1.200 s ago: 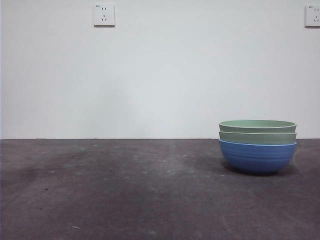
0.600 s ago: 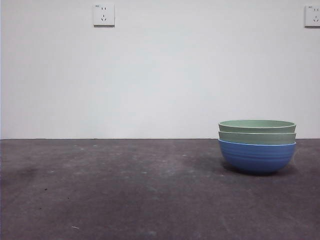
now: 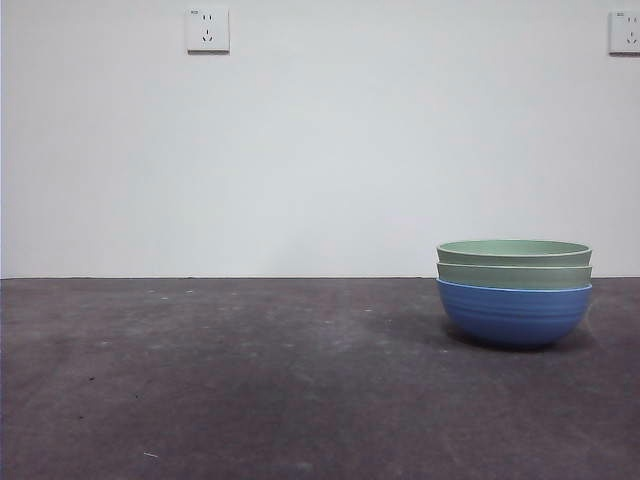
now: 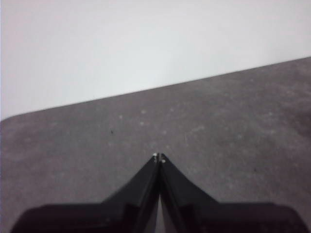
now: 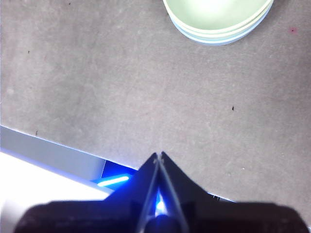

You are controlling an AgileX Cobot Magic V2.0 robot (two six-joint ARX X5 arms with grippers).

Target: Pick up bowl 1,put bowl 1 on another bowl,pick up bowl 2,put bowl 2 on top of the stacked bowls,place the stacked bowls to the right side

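Observation:
The stacked bowls [image 3: 514,292] rest on the dark table at the right of the front view: a blue ribbed bowl [image 3: 514,315] at the bottom with two pale green bowls [image 3: 514,262] nested in it. From above, the right wrist view catches the stacked bowls [image 5: 218,22] at the picture's edge, well away from my right gripper [image 5: 158,155], which is shut and holds nothing. My left gripper [image 4: 159,157] is shut too, above bare table, with no bowl in its view. Neither arm shows in the front view.
A white wall with two sockets [image 3: 208,29] rises behind the table. In the right wrist view the table's edge [image 5: 58,145] and a blue-lit strip [image 5: 114,180] lie close to the gripper.

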